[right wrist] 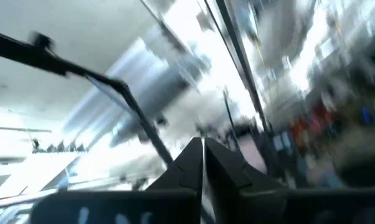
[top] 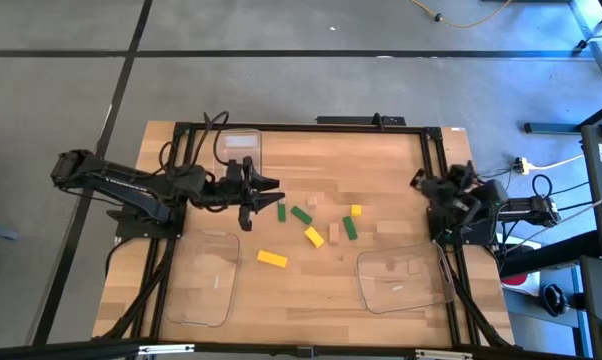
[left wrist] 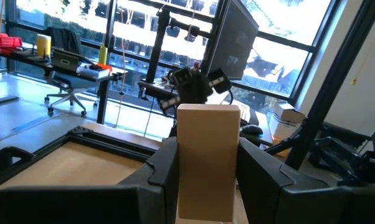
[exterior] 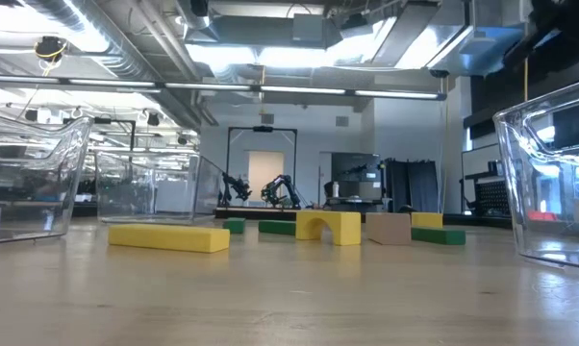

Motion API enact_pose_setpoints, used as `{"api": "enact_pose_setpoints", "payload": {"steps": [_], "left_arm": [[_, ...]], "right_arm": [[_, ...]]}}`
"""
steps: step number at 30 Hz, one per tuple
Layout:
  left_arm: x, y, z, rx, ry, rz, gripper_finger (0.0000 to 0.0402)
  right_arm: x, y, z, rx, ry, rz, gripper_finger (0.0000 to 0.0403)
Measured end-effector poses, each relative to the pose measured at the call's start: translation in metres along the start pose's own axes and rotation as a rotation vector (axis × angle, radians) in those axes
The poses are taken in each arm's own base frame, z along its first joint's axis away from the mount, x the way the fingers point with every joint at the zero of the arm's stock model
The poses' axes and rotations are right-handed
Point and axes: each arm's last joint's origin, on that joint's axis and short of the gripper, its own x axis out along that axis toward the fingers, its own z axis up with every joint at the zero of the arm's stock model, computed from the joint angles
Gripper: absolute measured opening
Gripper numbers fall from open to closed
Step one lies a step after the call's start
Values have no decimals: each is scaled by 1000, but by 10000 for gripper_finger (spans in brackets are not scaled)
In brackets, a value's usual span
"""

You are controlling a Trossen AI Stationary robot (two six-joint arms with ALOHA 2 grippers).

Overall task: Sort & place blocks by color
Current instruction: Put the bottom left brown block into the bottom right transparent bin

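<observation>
My left gripper (top: 268, 190) hangs above the table's left middle, near the far clear tray (top: 239, 148), shut on a plain tan block (left wrist: 207, 130). Several blocks lie flat on the table right of it: green ones (top: 301, 214), (top: 350, 228), yellow ones (top: 272, 258), (top: 314, 236), and a tan one (top: 333, 234). The low view shows a yellow bar (exterior: 169, 237) and a yellow arch (exterior: 328, 226). My right gripper (right wrist: 203, 155) is shut on nothing and tipped up at the table's right edge (top: 446, 192). My left gripper pinches the tan block by its two side faces (left wrist: 182, 168), one finger (left wrist: 164, 171) on each side. The fingers lie about level and point toward the table's right. The block sticks out past the fingertips, clear of the table.
Clear trays sit at the near left (top: 203, 278) and the near right (top: 403, 276); the right one holds small pieces. A black frame (top: 301, 125) runs around the table. Bare wood lies between the near trays.
</observation>
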Motion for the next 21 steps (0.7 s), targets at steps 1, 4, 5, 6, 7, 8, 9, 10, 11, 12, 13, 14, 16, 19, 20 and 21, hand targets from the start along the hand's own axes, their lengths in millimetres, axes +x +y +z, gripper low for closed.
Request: {"api": "enact_pose_setpoints", "payload": {"steps": [1,4,5,6,7,8,9,10,11,12,13,14,16,19,20,21], "left_arm": [[0,0,0,0,0,0,113],[0,0,0,8,1,0,113],[0,0,0,19,1,0,113],[0,0,0,24,1,0,113],[0,0,0,24,2,0,113],[0,0,0,24,3,0,113],[0,0,0,26,3,1,113],[0,1,0,28,2,3,113],[0,2,0,28,2,4,113],[1,4,1,29,2,3,113],[1,5,1,28,3,0,113],[2,7,1,26,4,0,113],[2,9,1,17,9,10,113],[2,13,0,10,29,35,113],[2,13,-1,11,35,44,113],[2,14,-1,12,36,48,113]], "right_arm": [[0,1,3,-22,-39,-3,21],[1,1,6,-67,-100,-59,21],[3,2,7,-79,-102,-76,21],[6,3,9,-84,-104,-86,21],[10,5,11,-90,-99,-93,21],[17,8,13,-104,-89,-96,21],[24,11,16,-123,-67,-92,21],[32,15,17,-148,-33,-82,21],[42,18,18,-175,13,-75,21],[53,20,18,-201,66,-77,21],[63,21,17,-227,121,-87,21],[74,21,15,-248,183,-106,21],[93,20,10,-309,312,-134,21],[117,15,0,-403,470,-158,21],[125,14,-3,-402,503,-166,21],[132,12,-6,-401,521,-174,21]]}}
